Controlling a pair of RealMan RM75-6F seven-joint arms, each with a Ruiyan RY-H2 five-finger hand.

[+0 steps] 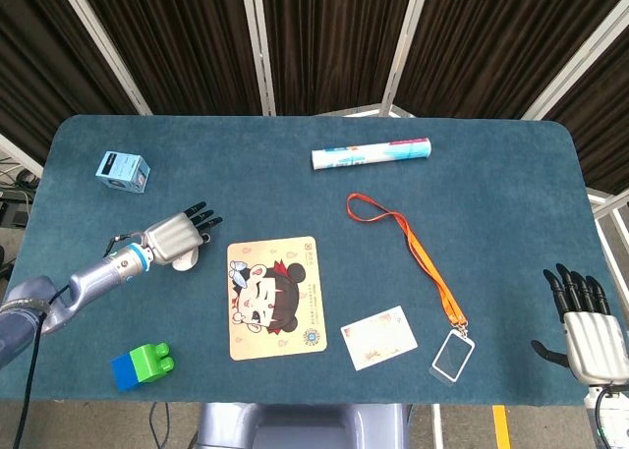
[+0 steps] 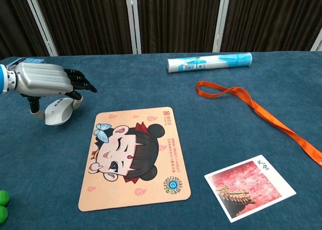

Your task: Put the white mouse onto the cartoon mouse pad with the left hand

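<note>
My left hand (image 1: 176, 237) (image 2: 42, 81) grips the white mouse (image 2: 56, 111) from above, thumb on one side and fingers on the other. The mouse (image 1: 183, 261) is tilted and seems slightly raised off the cloth, mostly hidden under the hand in the head view. It hangs just left of the cartoon mouse pad (image 1: 275, 297) (image 2: 133, 157), which lies flat showing a girl with black hair buns. My right hand (image 1: 590, 323) hovers over the table's front right corner, fingers spread and empty.
A light blue cube (image 1: 123, 170) sits behind the left hand; a green and blue block (image 1: 143, 364) is at the front left. A white-blue tube (image 1: 371, 154), an orange lanyard (image 1: 413, 248) with a card holder (image 1: 452, 355) and a postcard (image 1: 378, 337) lie right of the pad.
</note>
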